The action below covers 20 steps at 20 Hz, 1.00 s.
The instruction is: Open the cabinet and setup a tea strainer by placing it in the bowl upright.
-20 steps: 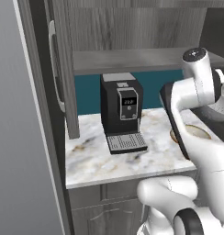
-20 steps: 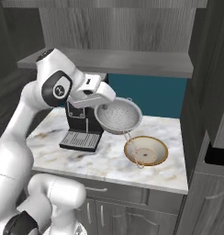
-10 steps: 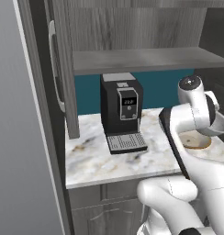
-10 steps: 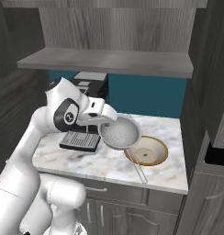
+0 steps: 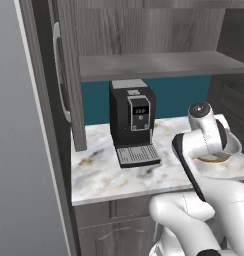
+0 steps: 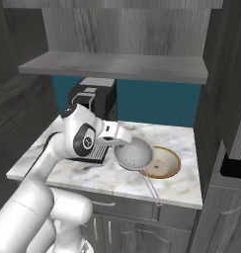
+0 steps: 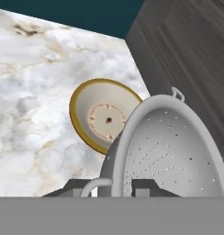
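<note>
Above the marbled desk (image 6: 184,185), the grey perforated metal tea strainer (image 6: 134,154) is pinched at its rim by the hand (image 6: 121,140), tilted, handle slanting down; the shallow tan bowl (image 6: 164,163) lies just beyond, slightly lower.

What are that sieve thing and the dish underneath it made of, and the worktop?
The tea strainer looks like dull grey metal: a thin shell dotted with small holes. The bowl seems glazed ceramic, with its pale speckled inside and tan rim. The counter looks like polished marble, white with brown veining, though it could be imitation.
</note>
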{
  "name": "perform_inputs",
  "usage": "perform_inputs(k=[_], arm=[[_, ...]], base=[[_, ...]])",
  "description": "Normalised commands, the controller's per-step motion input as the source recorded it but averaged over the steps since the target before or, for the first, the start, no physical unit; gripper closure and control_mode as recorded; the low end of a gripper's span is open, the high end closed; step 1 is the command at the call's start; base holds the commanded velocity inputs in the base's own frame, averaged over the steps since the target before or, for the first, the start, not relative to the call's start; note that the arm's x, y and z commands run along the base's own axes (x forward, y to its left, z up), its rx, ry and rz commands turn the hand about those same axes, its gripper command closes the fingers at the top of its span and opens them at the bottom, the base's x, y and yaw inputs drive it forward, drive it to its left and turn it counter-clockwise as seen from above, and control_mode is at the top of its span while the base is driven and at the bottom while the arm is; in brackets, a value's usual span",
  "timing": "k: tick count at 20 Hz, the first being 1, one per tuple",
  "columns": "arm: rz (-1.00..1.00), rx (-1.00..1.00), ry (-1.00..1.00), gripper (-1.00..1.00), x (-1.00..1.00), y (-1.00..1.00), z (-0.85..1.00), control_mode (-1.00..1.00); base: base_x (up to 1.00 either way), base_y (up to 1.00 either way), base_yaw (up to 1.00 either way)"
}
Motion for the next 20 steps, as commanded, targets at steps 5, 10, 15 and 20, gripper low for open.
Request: perform_inputs(k=[5,10,15,20], arm=[[0.00,0.00,0.07,1.00,0.40,-0.35,-0.01,-1.00],[0.00,0.00,0.14,1.00,0.31,-0.28,-0.03,-1.00],[-0.03,-0.08,0.11,1.00,0.20,-0.03,-0.24,-1.00],[0.00,-0.14,0.02,1.00,0.15,0.00,-0.32,-1.00]], base=[[0.00,0.00,0.00],[0.00,0.00,0.00],[0.00,0.00,0.00],[0.00,0.00,0.00]])
